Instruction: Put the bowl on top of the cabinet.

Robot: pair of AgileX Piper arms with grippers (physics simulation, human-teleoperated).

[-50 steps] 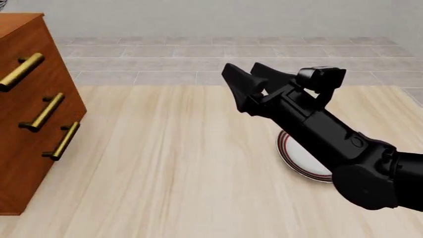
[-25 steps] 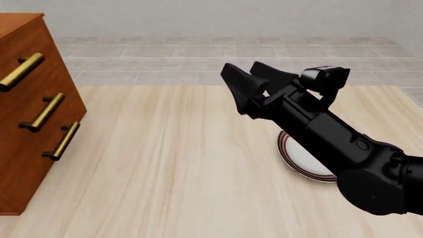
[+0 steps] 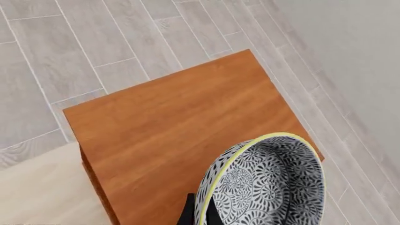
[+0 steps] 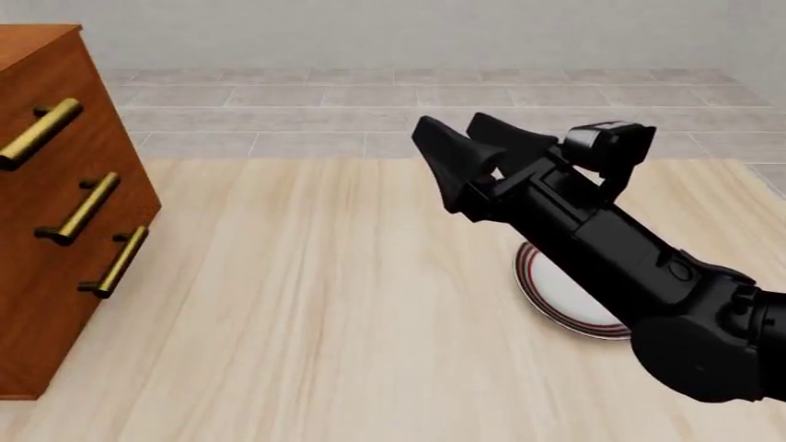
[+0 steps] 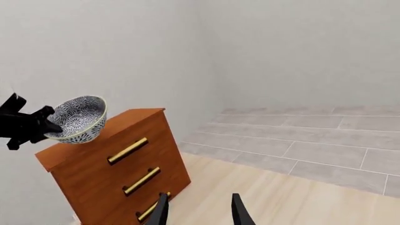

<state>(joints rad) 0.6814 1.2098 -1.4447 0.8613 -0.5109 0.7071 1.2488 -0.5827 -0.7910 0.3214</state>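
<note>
Hovering bowl [image 5: 77, 117], unseen from front

My bowl [image 5: 78, 118], white with dense dark floral pattern and a yellow-green rim, hangs tilted above the cabinet [image 5: 119, 168], reddish-brown wood with three brass bar handles.

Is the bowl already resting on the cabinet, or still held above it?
Held above: the left gripper holds the tilted bowl over the cabinet top.
</note>
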